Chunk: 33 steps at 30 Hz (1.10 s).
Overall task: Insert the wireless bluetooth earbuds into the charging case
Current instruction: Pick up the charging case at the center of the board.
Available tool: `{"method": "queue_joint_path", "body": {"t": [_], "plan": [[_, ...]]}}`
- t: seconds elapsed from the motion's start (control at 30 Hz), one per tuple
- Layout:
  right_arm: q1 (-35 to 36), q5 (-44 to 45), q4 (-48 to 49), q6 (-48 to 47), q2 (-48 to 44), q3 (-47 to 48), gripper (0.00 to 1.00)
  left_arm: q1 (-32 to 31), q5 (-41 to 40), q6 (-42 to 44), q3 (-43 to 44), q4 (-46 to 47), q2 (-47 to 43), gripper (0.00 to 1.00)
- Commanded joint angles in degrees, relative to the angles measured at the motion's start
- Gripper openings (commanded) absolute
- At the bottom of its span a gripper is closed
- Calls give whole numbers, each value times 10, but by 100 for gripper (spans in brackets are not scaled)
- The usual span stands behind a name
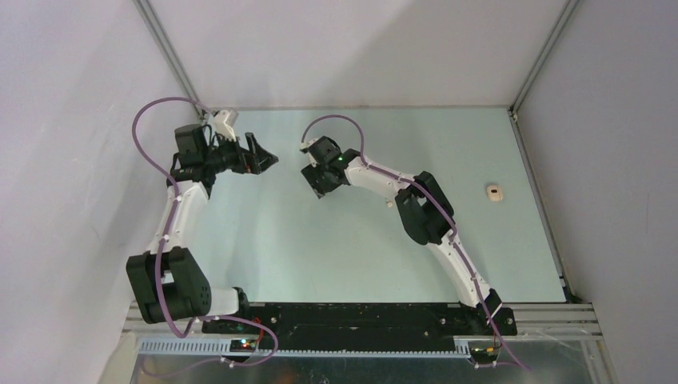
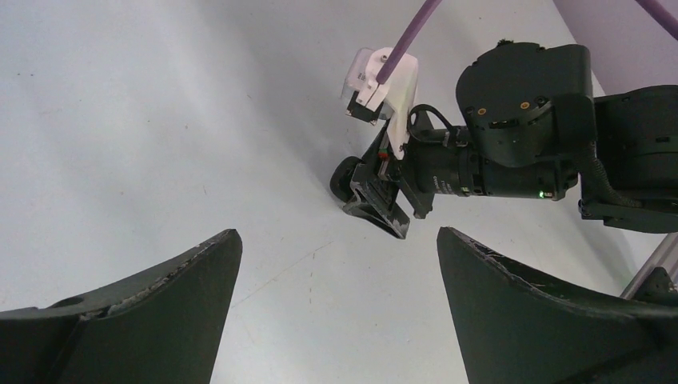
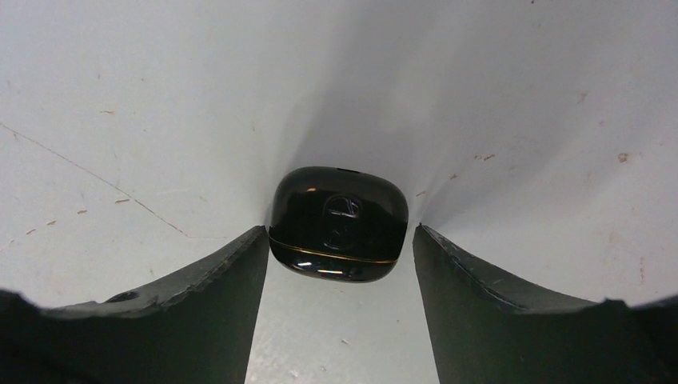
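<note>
Right gripper [image 3: 340,244] closes on glossy black rounded charging case [image 3: 336,212] with tips only; slick shell may squirt toward 12 o'clock. Left gripper [image 2: 336,264], 9 o'clock, gapes empty

Pale tabletop [image 1: 320,248], left gripper [image 1: 266,157] near its far-left corner, right gripper [image 1: 314,179] close by, small off-white object [image 1: 496,192] near right edge

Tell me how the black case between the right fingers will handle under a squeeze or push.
Glossy and rounded, the black case may squirt out from the right gripper unless pinched across its widest part. It looks hard-shelled, lid seam closed, so it should hold shape. Low and squat on the table, it likely slides rather than tips.
</note>
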Motion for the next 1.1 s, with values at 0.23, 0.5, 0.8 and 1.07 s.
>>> {"method": "queue_joint_path", "body": {"t": [0.23, 0.5, 0.8, 1.07], "plan": [[-6, 6, 0, -5, 12, 24, 51, 0, 7, -9, -7, 24, -24, 99], [-8, -2, 66, -92, -95, -80, 36, -2, 25, -12, -1, 12, -5, 99], [-25, -132, 138, -325, -431, -384, 33, -78, 56, 58, 43, -73, 48, 99], [-28, -202, 14, -493, -650, -469, 34, -176, 141, 249, 169, -306, 105, 99]]}}
